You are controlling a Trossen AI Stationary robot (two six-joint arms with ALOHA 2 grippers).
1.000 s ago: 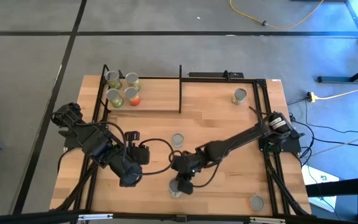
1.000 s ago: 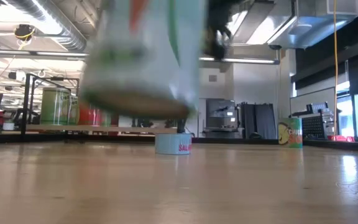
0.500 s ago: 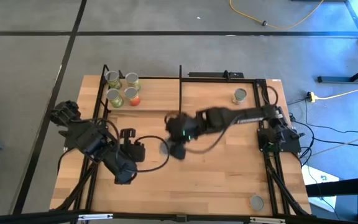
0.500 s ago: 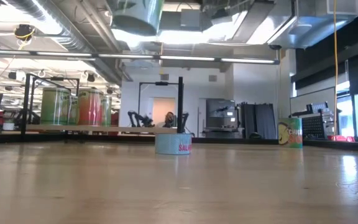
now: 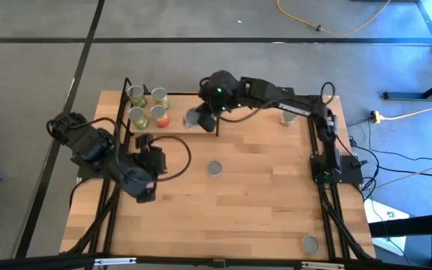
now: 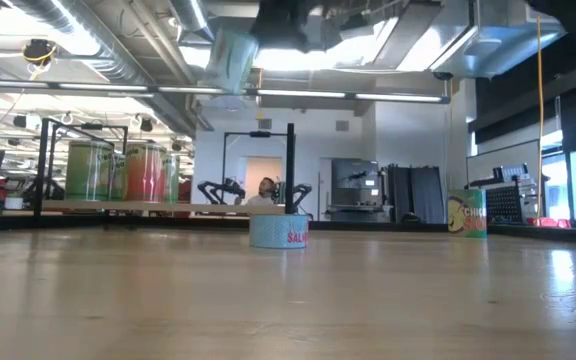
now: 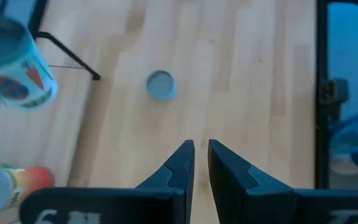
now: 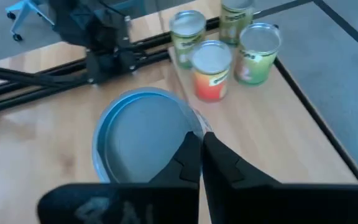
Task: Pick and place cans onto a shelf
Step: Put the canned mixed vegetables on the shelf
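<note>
From above, the right gripper [image 5: 198,118] hangs over the shelf [image 5: 178,127] at the table's far side, pinched on the rim of a grey-blue can [image 5: 193,119] carried clear of the board; just beside it toward the left arm stand four cans [image 5: 147,106] in a tight cluster, and a thin black post [image 5: 217,105] rises right by the gripper on its other side. Nearer the front, well apart from it, a low can [image 5: 214,169] sits mid-table, another [image 5: 289,115] near the far right corner, one more [image 5: 309,244] at the front right. The left gripper [image 5: 142,142] waits over the left side. The level view shows the carried can [image 6: 233,60] high above the wooden tabletop [image 6: 288,300], a workshop with racks and ceiling ducts behind. The left wrist view shows its fingers [image 7: 179,165] almost together on nothing. The right wrist view shows its fingers [image 8: 194,158] closed on the can's rim [image 8: 143,143], the four cans beyond.
</note>
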